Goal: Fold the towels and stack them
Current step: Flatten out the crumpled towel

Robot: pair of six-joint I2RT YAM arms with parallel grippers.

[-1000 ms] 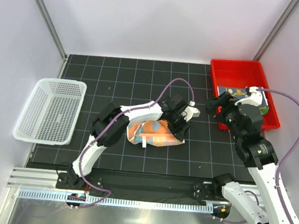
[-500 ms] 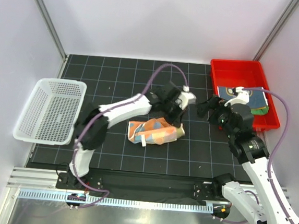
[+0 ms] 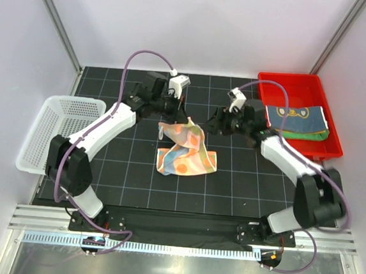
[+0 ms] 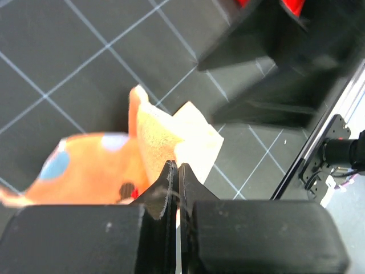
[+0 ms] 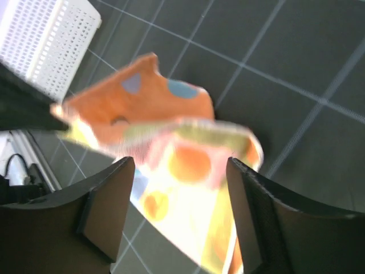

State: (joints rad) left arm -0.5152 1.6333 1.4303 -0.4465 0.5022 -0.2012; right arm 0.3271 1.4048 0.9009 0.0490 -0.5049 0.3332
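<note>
The left gripper (image 3: 175,114) is clamped tight, its two fingers (image 4: 169,185) pressed together on a corner of the patterned towel (image 3: 184,156), the pale cloth with orange, pink and blue patches. In the left wrist view the pinched fold rises straight out of the closed tips. That corner is held up off the black gridded mat (image 3: 243,181) near the centre of the workspace, while the rest of the towel lies rumpled on the mat toward 6 o'clock of the raised corner. The right gripper (image 3: 215,126) stands wide open at 3 o'clock of the lifted cloth, just beside its edge. In the right wrist view the towel hangs blurred across the gap beyond the spread pads (image 5: 108,217), and whether either one touches it cannot be told. At 2 o'clock of the mat sits the red tray (image 3: 290,82). It holds the tiger towel (image 3: 297,115), dark blue with a yellow-orange print along its far edge, lying on the green towel (image 3: 306,134), of which only a strip shows along the near side. The white basket (image 3: 61,133) sits at 9 o'clock, overlapping the mat's edge. The left arm (image 3: 100,130) rises from its base at 7 o'clock, bends out toward 9, and stretches long across to 12 o'clock of the towel. The right arm (image 3: 284,157) climbs from 5 o'clock, elbows out toward 4, and reaches inward, its gripper pointing toward 9 o'clock.
</note>
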